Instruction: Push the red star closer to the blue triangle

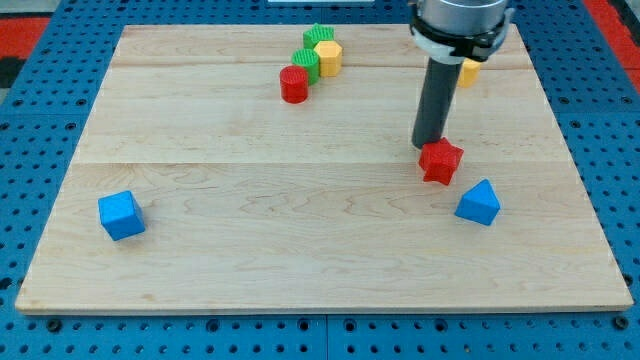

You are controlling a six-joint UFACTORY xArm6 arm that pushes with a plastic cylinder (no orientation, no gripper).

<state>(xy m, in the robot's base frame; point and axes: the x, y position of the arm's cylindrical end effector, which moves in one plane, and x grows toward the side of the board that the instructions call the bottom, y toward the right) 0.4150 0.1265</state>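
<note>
The red star (441, 161) lies on the wooden board at the view's right of centre. The blue triangle (479, 203) lies just below and to the right of it, a small gap between them. My tip (428, 146) sits at the star's upper left edge, touching or nearly touching it. The rod rises straight up from there to the arm at the view's top.
A red cylinder (294, 84), two green blocks (308, 64) (318, 38) and a yellow hexagon (329, 57) cluster at the top centre. A yellow block (467, 72) shows partly behind the rod. A blue cube (121, 215) lies at the lower left. The board's right edge (590, 200) is near.
</note>
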